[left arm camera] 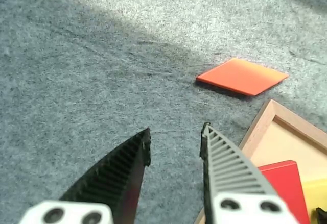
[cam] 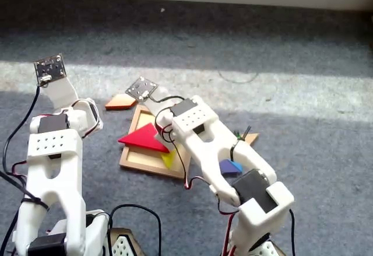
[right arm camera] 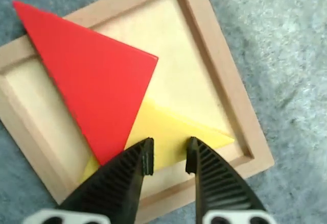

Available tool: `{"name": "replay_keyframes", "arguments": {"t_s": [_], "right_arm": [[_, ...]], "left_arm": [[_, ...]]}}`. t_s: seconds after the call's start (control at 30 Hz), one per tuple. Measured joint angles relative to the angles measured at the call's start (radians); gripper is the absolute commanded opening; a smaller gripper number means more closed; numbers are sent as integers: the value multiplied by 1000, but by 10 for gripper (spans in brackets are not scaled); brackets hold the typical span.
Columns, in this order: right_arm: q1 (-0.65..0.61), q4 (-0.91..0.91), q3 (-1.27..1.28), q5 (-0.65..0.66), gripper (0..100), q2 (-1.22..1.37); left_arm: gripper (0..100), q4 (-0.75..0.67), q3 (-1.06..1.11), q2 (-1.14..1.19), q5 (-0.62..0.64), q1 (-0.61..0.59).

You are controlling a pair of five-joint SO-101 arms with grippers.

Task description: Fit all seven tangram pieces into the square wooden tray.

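tray (right arm camera: 224,66) sits mid-tabletop on the grey felt. two of seven pieces are in or on it. the red triangle (right arm camera: 97,86) is not seated: one corner lies over the tray's rim, and its opposite tip overlaps the yellow triangle (right arm camera: 176,129), which lies flat along one inner wall. the orange parallelogram (left arm camera: 242,76) is on the felt just beside the tray, outside it. a blue piece (cam: 230,166) lies on the far side of the right arm, partly hidden by it.

risks, as judged from here:
- red is propped on rim and yellow. if you press down on it or nudge yellow, expect it to skate or tip rather than drop in.
- if you drag yellow out from under red, it may carry red along, further over the rim.
- the tray looks light and unfixed. a sideways push on any piece could slide the whole tray on the felt, toward the orange piece.
- with red in this pose, the floor left for the other pieces is blocked.

right fingers (right arm camera: 127,178): a narrow gap between the tips, nothing clamped. they are poised over yellow's edge beside red's tip. contact with yellow cannot be told.

left fingers (left arm camera: 230,163): moderately apart and empty, above bare felt just beside the tray's corner, orange piece beyond.
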Motion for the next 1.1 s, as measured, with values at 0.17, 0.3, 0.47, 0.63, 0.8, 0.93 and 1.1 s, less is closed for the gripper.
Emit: {"name": "replay_keyframes", "arguments": {"t_s": [0.17,0.3,0.47,0.63,0.8,0.93,1.1], "right_arm": [[18,-3,-5,23,108,23],[46,38,-9,104,108,23],[94,84,-14,170,108,23],[129,103,-12,203,108,25],[132,204,-55,204,108,18],[123,199,-87,149,108,0],[87,58,-91,40,108,0]], "left_arm": [[178,0,0,0,0,0],[178,0,0,0,0,0],[178,0,0,0,0,0],[178,0,0,0,0,0],[178,0,0,0,0,0],[178,0,0,0,0,0],[178,0,0,0,0,0]]}}
